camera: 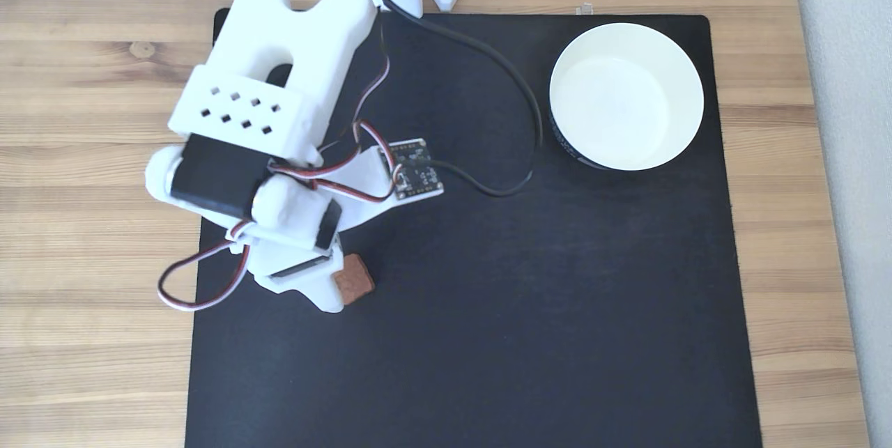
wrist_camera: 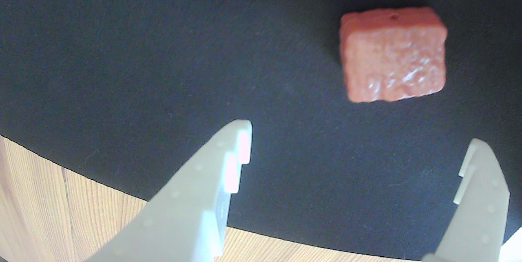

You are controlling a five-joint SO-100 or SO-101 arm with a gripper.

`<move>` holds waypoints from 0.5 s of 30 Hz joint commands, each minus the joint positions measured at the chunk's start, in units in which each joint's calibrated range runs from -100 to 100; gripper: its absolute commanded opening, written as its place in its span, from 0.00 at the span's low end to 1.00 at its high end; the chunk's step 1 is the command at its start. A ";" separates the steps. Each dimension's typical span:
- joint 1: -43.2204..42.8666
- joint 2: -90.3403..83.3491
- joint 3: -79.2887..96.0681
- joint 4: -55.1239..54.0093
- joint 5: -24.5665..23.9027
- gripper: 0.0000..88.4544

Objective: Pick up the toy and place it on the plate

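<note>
Gripper [wrist_camera: 359,148] spread wide, holding nothing. Toy [wrist_camera: 392,55] on black mat [wrist_camera: 163,50], upper right of wrist view, beyond fingertips. Advance until toy sits between fingers, then close. Plate [camera: 686,68] upper right of fixed view.

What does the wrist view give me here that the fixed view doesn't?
Wrist view alone: the open pincer, its two white fingers spread wide, with the toy ahead of the gap and nearer the right finger, plus the toy's rough glossy face. Fixed view alone: the empty plate at the mat's far right corner, the arm and its cable. Both: the toy lying on the black mat over the wooden table.
</note>
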 commanded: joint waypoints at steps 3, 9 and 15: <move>-0.09 -0.17 -2.51 -0.71 0.27 0.41; -1.26 2.16 -2.87 -3.33 0.01 0.41; -2.43 8.17 -5.94 -4.01 -0.15 0.41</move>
